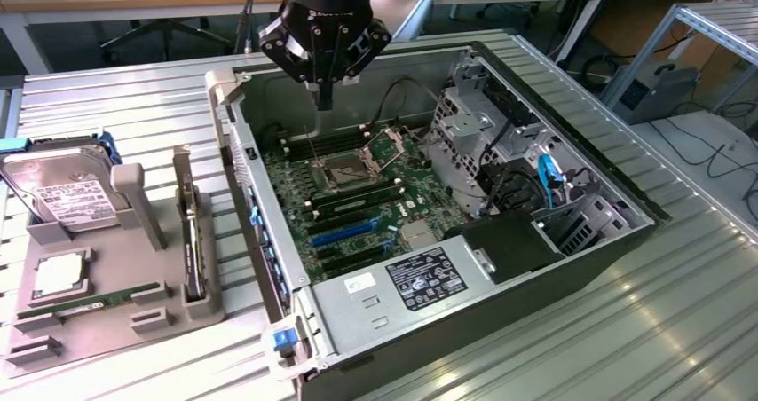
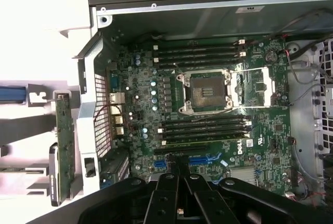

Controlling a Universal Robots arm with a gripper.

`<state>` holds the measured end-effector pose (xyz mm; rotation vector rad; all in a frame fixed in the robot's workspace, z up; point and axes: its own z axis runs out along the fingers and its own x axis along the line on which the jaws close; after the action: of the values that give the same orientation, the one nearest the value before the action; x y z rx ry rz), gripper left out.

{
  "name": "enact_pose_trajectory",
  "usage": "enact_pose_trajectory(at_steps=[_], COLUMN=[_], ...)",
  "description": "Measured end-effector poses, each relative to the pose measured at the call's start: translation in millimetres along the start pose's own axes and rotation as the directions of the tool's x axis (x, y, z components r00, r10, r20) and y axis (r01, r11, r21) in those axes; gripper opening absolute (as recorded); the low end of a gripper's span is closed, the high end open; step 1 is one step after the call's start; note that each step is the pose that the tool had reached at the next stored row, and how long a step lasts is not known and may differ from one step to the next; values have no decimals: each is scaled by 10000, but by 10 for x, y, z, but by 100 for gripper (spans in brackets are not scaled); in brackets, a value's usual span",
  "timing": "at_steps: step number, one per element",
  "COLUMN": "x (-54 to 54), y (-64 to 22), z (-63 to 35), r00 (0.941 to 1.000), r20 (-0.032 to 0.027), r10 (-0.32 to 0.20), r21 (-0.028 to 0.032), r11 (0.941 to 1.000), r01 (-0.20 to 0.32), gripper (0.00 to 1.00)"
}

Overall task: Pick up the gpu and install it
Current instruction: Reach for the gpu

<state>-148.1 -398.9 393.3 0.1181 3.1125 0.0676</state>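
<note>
A silver hard drive (image 1: pixel 66 197) was propped at a tilt in a grey holder (image 1: pixel 148 210), a RAM stick (image 1: pixel 89 301) stood on its long edge nearby, on a ribbed metal table (image 1: pixel 663 330).

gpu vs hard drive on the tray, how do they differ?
The gpu is a thin card standing on edge; the hard drive is a boxy silver block with a white label, leaning back. The gpu sits nearer the case than the hard drive. Both rest in the gray tray.
</note>
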Motion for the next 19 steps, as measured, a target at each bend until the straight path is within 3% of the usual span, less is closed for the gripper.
enact_pose_trajectory(at_steps=[19], x=[143], y=[-11], z=[-4], r00=[10000], r20=[1], r10=[-1], r21=[-1], r11=[10000], r01=[1], gripper=[11])
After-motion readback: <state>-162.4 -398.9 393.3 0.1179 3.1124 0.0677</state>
